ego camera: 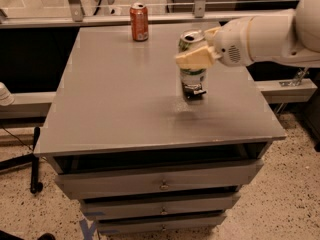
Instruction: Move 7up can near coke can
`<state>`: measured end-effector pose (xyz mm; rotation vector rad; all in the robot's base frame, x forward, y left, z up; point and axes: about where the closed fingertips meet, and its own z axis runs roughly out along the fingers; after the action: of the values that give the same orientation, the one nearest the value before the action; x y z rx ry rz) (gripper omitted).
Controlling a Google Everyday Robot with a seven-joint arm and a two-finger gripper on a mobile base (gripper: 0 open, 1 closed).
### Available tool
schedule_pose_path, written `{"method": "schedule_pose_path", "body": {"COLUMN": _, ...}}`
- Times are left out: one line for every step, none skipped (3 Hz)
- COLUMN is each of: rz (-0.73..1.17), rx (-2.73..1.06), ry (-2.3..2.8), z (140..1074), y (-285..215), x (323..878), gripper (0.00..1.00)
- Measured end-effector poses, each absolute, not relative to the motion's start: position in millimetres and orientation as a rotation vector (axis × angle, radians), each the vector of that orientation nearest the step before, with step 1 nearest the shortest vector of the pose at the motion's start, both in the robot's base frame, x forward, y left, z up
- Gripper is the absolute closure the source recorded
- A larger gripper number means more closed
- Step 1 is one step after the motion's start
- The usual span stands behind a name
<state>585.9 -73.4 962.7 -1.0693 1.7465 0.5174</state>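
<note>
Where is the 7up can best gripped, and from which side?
Grip the upper side wall from the picture's right: the 7up can is upright and round. The gripper, over the right half of the table, is shut on it there.

Matt grey bench [125, 99]; glossy metal coke can [139, 21] at far edge; smooth plastic gripper [193, 59] toward right edge clasps shiny 7up can [192, 80].
</note>
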Motion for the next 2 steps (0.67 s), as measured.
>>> {"method": "schedule_pose_path", "body": {"rz": 0.508, "rx": -1.066, "ry": 1.731, "z": 966, "y": -71, "x": 586, "gripper": 1.00}}
{"method": "schedule_pose_path", "body": {"rz": 0.506, "rx": -1.037, "ry": 1.643, "z": 978, "y": -62, "x": 620, "gripper": 1.00}}
